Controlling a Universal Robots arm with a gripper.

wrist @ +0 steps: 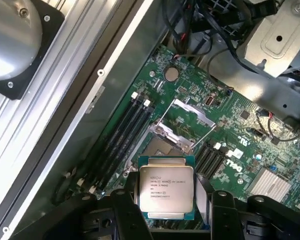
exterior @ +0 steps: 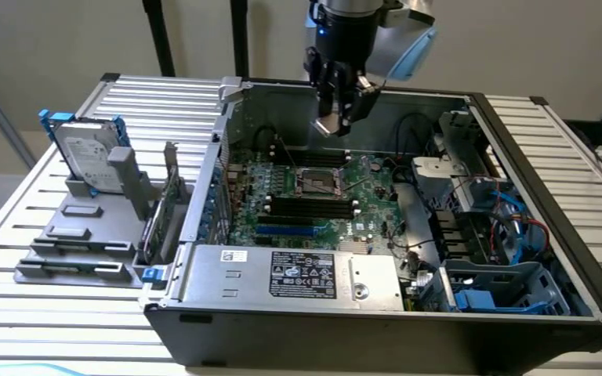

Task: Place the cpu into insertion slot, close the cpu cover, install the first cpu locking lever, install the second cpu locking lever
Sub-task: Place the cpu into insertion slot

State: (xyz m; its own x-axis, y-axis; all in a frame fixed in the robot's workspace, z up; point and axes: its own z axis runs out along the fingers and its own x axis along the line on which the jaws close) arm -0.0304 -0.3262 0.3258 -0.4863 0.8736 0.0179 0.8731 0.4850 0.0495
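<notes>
the cpu (wrist: 166,187) is clamped between the two fingers (wrist: 126,212) of my gripper (wrist: 172,202), with its pale metal top and printed text turned to the wrist camera. i hold it in the air above the slot (exterior: 319,182), and it does not touch the slot. the slot is uncovered, so its dark pin field is bare. the cover (wrist: 192,112) stands tilted up at one edge of the slot, not closed. a thin wire lever (wrist: 202,136) runs beside the slot; i cannot tell if it is hooked. long black memory slots (wrist: 125,135) lie on both sides of the slot, on the same green board (wrist: 240,135). a round coin battery (wrist: 171,74) sits on the board, beyond the cover from the slot. the board lies inside an open computer case (exterior: 385,329). a hard drive (exterior: 84,153) stands well apart from the slot, outside the case, toward the exterior view's left.
</notes>
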